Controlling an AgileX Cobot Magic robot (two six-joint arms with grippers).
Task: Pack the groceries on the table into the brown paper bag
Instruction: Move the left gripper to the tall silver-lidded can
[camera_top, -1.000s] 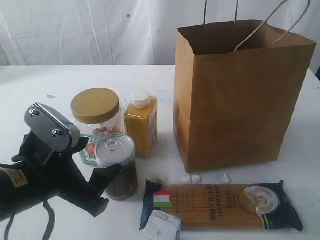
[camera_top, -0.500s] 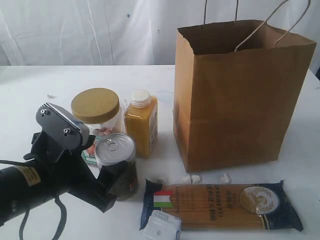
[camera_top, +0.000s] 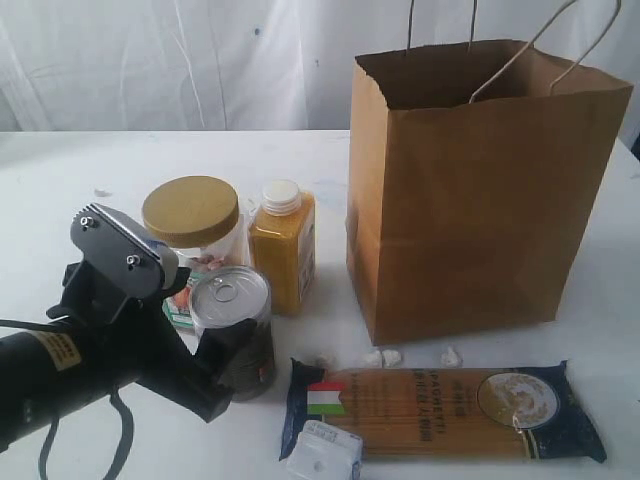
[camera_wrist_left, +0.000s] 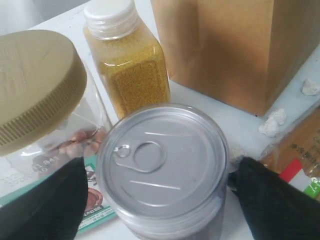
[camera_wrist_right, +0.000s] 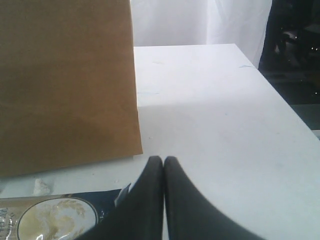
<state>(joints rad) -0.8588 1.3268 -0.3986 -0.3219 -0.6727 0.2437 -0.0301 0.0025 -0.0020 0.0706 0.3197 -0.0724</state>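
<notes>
A dark pull-tab can (camera_top: 232, 300) stands at the front left of the table (camera_top: 100, 160), and my left gripper (camera_top: 222, 335) straddles it. In the left wrist view the can (camera_wrist_left: 160, 155) sits between the open black fingers (camera_wrist_left: 50, 205), with a thin gap on each side. Behind it are the gold-lidded jar (camera_top: 190, 225) and the yellow bottle (camera_top: 282, 250). The brown paper bag (camera_top: 480, 190) stands upright and open to the right. A spaghetti packet (camera_top: 450, 405) and a small white box (camera_top: 325, 455) lie in front. My right gripper (camera_wrist_right: 163, 162) is shut and empty, raised above the table beyond the packet's end (camera_wrist_right: 45, 217).
Small white crumbs (camera_top: 385, 356) lie between the bag and the spaghetti packet. The jar (camera_wrist_left: 35, 85) and bottle (camera_wrist_left: 132, 70) stand close behind the can. A white curtain hangs behind the table. The table's right edge (camera_wrist_right: 280, 100) runs near my right gripper.
My left gripper moved only very slightly, then held still. Nothing else has shifted.
</notes>
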